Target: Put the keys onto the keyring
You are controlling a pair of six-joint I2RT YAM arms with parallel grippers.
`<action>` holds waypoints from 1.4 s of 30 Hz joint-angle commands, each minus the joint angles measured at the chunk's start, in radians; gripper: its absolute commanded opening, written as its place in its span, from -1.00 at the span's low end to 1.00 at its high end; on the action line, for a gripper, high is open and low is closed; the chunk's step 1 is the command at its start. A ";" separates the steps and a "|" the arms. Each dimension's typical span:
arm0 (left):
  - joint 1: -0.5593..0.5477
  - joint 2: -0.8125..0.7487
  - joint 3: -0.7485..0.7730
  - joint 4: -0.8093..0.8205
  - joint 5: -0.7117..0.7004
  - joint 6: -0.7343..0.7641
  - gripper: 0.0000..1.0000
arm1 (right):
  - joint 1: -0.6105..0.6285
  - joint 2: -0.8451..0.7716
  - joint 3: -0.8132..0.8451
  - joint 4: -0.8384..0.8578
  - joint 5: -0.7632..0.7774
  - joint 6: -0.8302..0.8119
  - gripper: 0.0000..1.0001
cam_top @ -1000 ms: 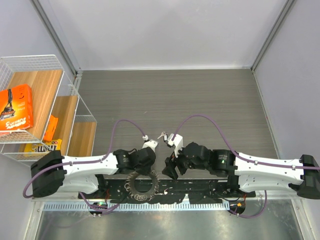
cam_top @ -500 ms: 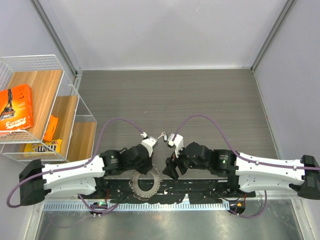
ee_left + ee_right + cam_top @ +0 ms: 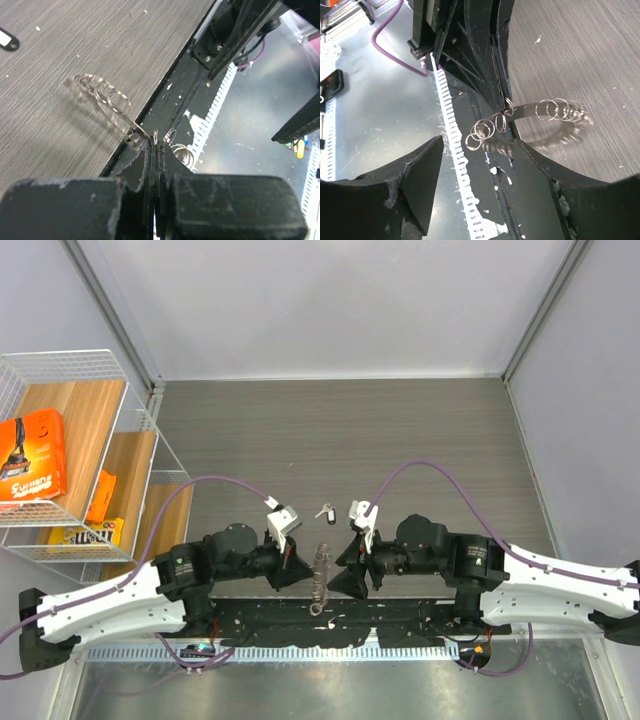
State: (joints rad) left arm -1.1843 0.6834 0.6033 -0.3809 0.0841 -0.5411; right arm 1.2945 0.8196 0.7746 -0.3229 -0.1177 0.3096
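Observation:
My left gripper (image 3: 303, 568) is shut on the rim of the keyring (image 3: 320, 575), holding it on edge just above the table's near edge. The keyring (image 3: 107, 97) is a thin silvery band rimmed with several small silvery loops. In the left wrist view the left gripper (image 3: 155, 146) pinches the band between closed fingers. My right gripper (image 3: 347, 575) stands open just right of the ring. In the right wrist view the keyring (image 3: 555, 109) hangs beyond the right gripper (image 3: 480, 160). One small key with a dark head (image 3: 323, 511) lies apart on the table.
A wire basket (image 3: 130, 455) with wooden shelves and snack boxes stands at the left. The black mounting rail (image 3: 400, 615) and a white slotted strip (image 3: 451, 130) run along the table's near edge beneath the ring. Purple cables loop over both arms.
The left gripper closed on the ring, rose and turned the ring from lying flat to standing on edge. The right gripper shifted slightly right and narrowed a little.

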 commanded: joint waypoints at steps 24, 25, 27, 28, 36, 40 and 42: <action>-0.001 -0.157 0.016 0.318 0.213 -0.054 -1.00 | 0.005 0.053 0.141 0.077 -0.091 -0.004 -0.02; -0.001 -0.159 0.018 0.326 0.220 -0.056 -1.00 | 0.005 0.055 0.146 0.081 -0.102 -0.003 -0.03; -0.001 -0.159 0.018 0.339 0.229 -0.059 -1.00 | 0.005 0.046 0.146 0.110 -0.128 0.003 -0.03; 0.000 -0.162 0.018 0.344 0.230 -0.059 -1.00 | 0.005 0.044 0.144 0.119 -0.135 0.008 -0.03; -0.001 -0.176 0.024 0.375 0.240 -0.059 -1.00 | 0.005 0.032 0.153 0.104 -0.151 0.020 -0.03; 0.000 -0.174 0.032 0.375 0.240 -0.059 -1.00 | 0.006 0.030 0.150 0.107 -0.149 0.026 -0.09; -0.001 -0.173 0.033 0.375 0.238 -0.056 -1.00 | 0.006 0.021 0.150 0.107 -0.151 0.028 -0.11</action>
State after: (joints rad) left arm -1.1843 0.5209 0.6037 -0.1005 0.3012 -0.5945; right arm 1.2945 0.8692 0.8818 -0.2577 -0.2508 0.3241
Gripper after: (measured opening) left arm 0.033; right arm 0.458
